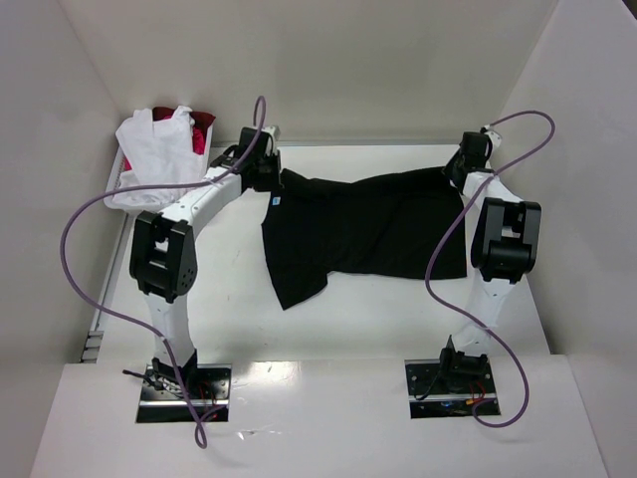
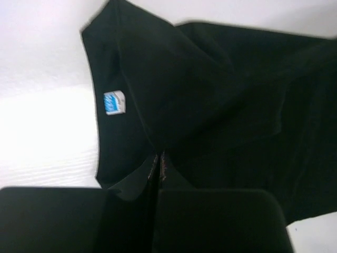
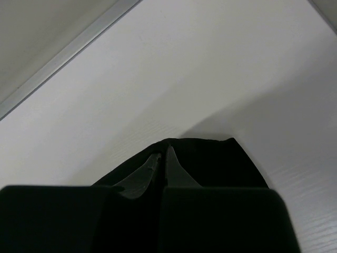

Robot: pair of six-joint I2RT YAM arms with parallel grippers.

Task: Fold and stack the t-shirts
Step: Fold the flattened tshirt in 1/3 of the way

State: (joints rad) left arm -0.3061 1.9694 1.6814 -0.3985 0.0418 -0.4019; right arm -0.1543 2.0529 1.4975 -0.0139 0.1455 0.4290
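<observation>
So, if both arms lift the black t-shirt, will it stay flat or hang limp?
Probably limp: the edge of the black t-shirt dips between the left gripper and right gripper, both shut on it. It seems light, as small pinches hold it. The loose sleeve would likely trail on the table.

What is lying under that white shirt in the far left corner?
A red t-shirt peeks out at the far edge of the white t-shirt, which covers most of it. Anything else beneath the white cloth is hidden, so I cannot tell whether more lies there.
</observation>
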